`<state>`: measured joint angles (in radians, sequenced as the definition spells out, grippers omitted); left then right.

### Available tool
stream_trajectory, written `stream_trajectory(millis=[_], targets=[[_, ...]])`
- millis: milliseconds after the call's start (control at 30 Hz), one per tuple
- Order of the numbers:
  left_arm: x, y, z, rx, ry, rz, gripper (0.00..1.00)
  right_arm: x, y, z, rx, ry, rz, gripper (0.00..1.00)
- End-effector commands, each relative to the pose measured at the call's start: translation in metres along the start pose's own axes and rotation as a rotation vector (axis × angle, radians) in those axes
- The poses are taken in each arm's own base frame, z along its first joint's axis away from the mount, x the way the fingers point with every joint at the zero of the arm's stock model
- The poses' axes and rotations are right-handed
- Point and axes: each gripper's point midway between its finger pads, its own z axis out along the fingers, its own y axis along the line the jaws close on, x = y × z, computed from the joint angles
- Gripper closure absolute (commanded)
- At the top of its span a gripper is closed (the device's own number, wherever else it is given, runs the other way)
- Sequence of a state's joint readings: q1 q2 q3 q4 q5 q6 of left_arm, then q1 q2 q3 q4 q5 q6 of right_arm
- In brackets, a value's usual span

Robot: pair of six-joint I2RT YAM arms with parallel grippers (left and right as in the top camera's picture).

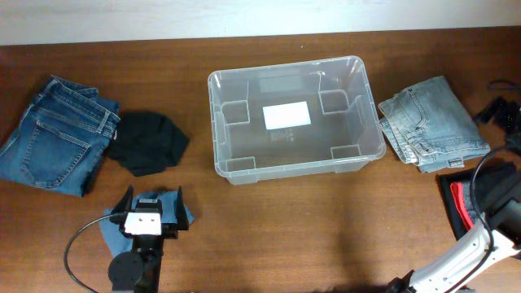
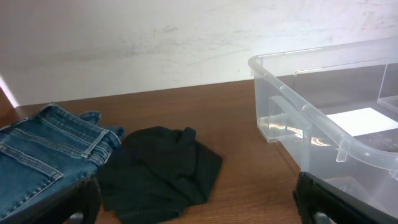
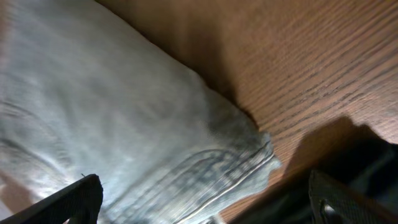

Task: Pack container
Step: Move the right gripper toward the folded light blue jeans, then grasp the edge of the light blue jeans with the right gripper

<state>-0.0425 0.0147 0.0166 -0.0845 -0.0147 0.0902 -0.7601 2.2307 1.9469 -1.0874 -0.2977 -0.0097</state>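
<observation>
We see folded dark blue denim jeans ahead-left of our left gripper and a crumpled black cloth garment straight ahead of it. Its jaws stand wide, gripping nothing. The large clear rectangular plastic container sits ahead to its right, brown wooden table between. Folded pale blue denim jeans lie under our right gripper, likewise spread and empty.

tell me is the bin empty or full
Empty: the bin holds only its white label; the dark jeans, light jeans and black cloth lie outside it.
</observation>
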Motion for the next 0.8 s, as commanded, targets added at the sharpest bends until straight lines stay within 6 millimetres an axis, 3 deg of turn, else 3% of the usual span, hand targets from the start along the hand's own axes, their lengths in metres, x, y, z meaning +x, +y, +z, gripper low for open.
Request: stream_trajectory(millis=[0,167,467,767], targets=[[0.001,0.003,0.0,-0.014,-0.002,0.016,0.0,0.003,-0.009,0.022,-0.01,0.04,-0.043,0.02],[0.001,0.003,0.0,-0.014,-0.002,0.016,0.0,0.014,-0.017,0.049,-0.013,0.102,-0.057,0.02],[0.001,0.003,0.0,-0.014,-0.002,0.016,0.0,0.014,-0.005,0.055,-0.048,0.104,-0.085,0.01],[0.001,0.003,0.0,-0.014,-0.002,0.016,0.0,0.02,0.008,0.056,-0.077,0.128,-0.09,0.21]])
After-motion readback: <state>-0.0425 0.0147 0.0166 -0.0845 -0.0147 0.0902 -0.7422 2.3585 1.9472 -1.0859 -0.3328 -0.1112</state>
